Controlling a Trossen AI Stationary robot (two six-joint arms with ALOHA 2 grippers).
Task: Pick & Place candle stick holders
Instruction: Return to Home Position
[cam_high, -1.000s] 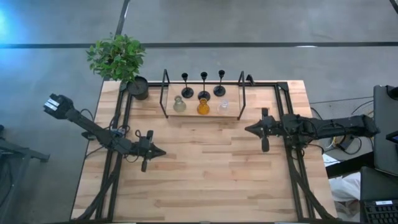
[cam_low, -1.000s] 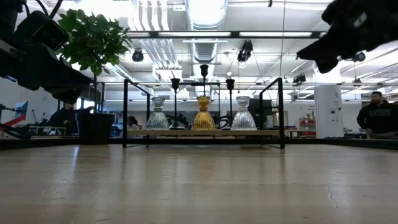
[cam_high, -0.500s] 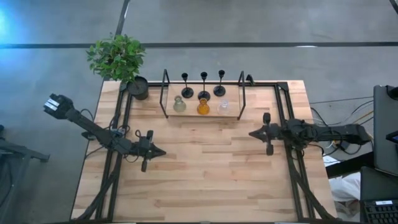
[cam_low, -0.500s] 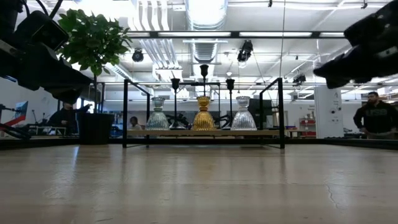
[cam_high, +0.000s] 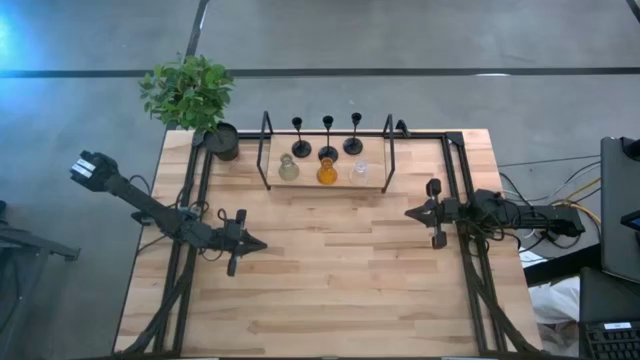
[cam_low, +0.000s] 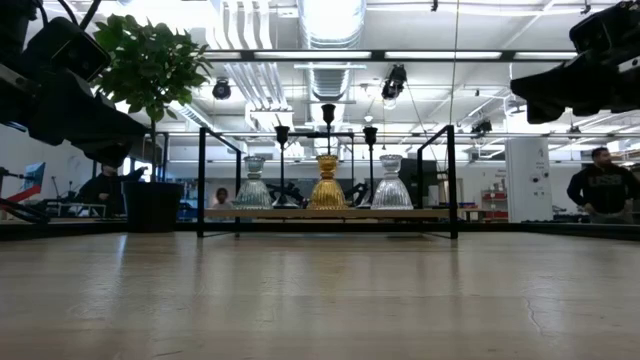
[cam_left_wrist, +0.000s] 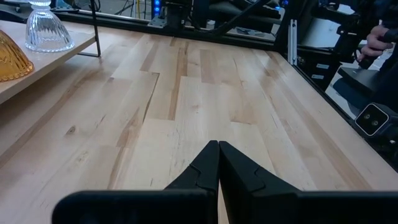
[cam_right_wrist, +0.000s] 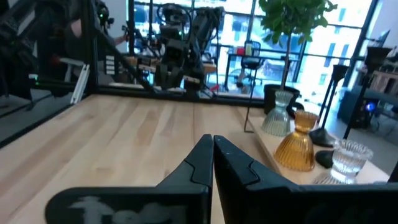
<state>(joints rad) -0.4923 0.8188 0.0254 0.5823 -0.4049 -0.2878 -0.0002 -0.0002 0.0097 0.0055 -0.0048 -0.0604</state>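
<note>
All six holders (cam_high: 327, 172) sit on the shelf (cam_high: 375, 172) by the bench (cam_high: 330, 290) far edge. My right end effector (cam_high: 409, 212) is farther back than the left end effector (cam_high: 261, 243). Both are pinched shut and empty.

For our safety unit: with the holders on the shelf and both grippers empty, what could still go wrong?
The three glass holders stand near the shelf's front edge; a jolt could tip one off.
The right gripper, shut, sits nearest the shelf's right post; a swing that way might strike it.
The left gripper waits, shut.
</note>
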